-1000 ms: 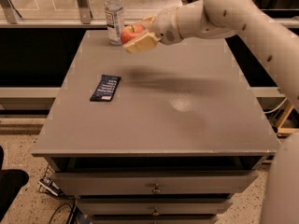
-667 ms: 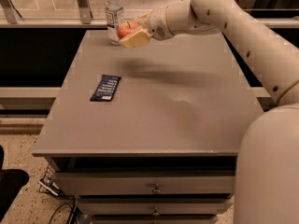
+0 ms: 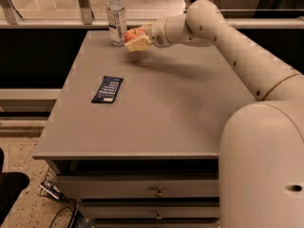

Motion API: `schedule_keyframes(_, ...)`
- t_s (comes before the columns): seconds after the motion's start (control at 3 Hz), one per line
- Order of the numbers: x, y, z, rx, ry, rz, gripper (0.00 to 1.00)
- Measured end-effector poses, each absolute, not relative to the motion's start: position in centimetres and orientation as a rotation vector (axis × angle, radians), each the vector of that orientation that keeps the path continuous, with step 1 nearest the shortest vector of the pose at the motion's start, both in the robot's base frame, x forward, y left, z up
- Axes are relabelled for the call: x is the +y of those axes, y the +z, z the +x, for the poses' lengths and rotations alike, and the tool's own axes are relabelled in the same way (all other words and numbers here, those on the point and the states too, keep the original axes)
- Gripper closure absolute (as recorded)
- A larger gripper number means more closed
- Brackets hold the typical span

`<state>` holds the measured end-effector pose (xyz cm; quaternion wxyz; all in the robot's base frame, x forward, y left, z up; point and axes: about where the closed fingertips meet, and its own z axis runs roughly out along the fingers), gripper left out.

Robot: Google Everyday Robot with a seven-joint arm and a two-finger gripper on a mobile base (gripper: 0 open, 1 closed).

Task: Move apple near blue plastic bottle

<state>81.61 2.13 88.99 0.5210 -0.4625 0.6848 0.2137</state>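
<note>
The clear bluish plastic bottle (image 3: 116,18) with a white cap stands upright at the far left corner of the grey table (image 3: 156,108). My gripper (image 3: 135,38) is at the far end of the table, right next to the bottle's right side, shut on the red-orange apple (image 3: 131,33). The apple sits between the pale fingers, just above the tabletop and a little lower than the bottle's label.
A flat dark blue snack wrapper (image 3: 107,89) lies on the left part of the table. My white arm (image 3: 237,51) reaches in from the right over the table's far right part. Drawers (image 3: 156,192) are below the front edge. Railing posts stand behind the table.
My gripper has moved down and toward the far edge with the apple, ending closer to the bottle.
</note>
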Motion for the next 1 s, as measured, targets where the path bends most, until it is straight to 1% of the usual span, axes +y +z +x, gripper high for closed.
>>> schedule_keyframes(0.33,1.02,87.29,83.31,1.666,0.475,-1.082,1.0)
schedule_keyframes(0.67,1.26,87.03,83.38,1.667,0.477,-1.084,0.85)
schedule_keyframes(1.0,1.58,86.85,83.37,1.668,0.482,-1.087,0.61)
